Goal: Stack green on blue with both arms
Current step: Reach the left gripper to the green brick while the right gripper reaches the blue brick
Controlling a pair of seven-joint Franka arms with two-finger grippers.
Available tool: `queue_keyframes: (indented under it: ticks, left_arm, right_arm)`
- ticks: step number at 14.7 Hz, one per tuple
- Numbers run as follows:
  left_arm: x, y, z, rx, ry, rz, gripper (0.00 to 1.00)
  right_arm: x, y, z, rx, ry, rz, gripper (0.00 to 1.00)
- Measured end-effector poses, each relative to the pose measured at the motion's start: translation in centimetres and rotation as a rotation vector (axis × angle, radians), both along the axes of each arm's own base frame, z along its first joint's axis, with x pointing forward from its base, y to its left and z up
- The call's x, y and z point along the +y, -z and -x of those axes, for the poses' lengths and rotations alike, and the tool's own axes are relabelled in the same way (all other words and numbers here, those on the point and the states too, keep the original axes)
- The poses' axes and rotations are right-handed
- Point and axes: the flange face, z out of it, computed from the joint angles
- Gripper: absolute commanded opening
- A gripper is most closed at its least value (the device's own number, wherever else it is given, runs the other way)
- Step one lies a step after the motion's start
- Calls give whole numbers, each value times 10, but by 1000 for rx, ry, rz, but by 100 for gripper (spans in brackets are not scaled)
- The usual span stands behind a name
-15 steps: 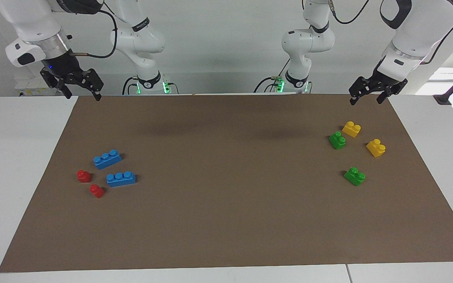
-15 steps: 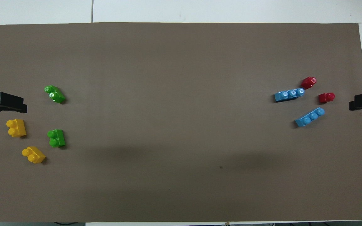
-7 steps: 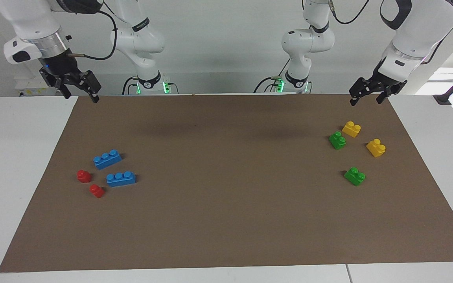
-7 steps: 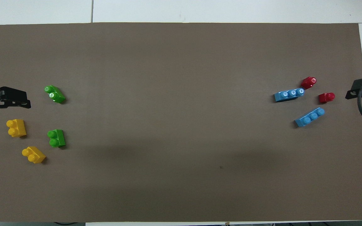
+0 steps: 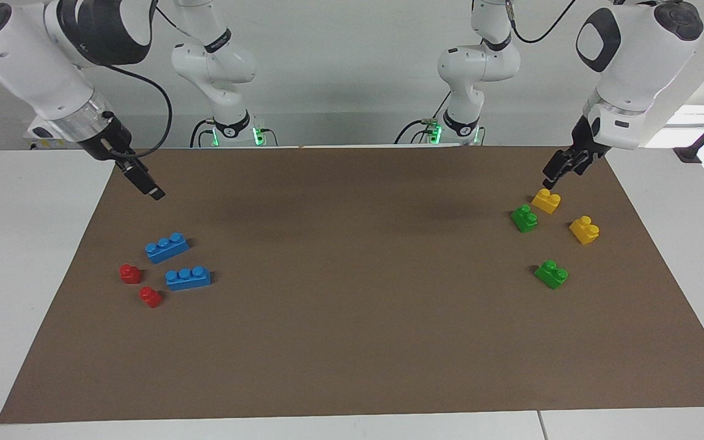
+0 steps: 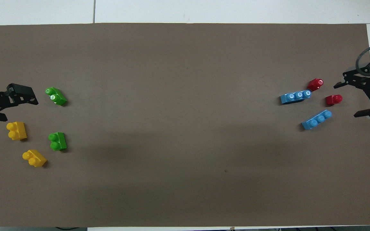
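two green bricks (image 5: 524, 218) (image 5: 551, 274) lie on the brown mat (image 5: 352, 293) at the left arm's end of the surface, among two yellow bricks (image 5: 546, 200) (image 5: 584, 230). two blue bricks (image 5: 167, 247) (image 5: 187, 278) lie at the right arm's end, beside two red bricks (image 5: 130, 273) (image 5: 150, 297). the left claw (image 6: 13, 107), released and empty, hangs over the mat near the yellow brick nearest the robots. the right claw (image 6: 353, 99), spread wide and empty, hangs over the mat's edge by the red bricks.
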Motion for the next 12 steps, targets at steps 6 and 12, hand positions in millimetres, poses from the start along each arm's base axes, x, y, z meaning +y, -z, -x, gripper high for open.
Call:
queue_keyframes:
  ticks: [6, 12]
  left_arm:
    - [15, 47, -21, 24, -71, 1, 100]
    - [39, 123, -56, 37, -114, 1, 100]
  right_arm:
    - [-39, 76, -43, 96, 171, -98, 92]
    - [-45, 109, -68, 102, 370, -129, 92]
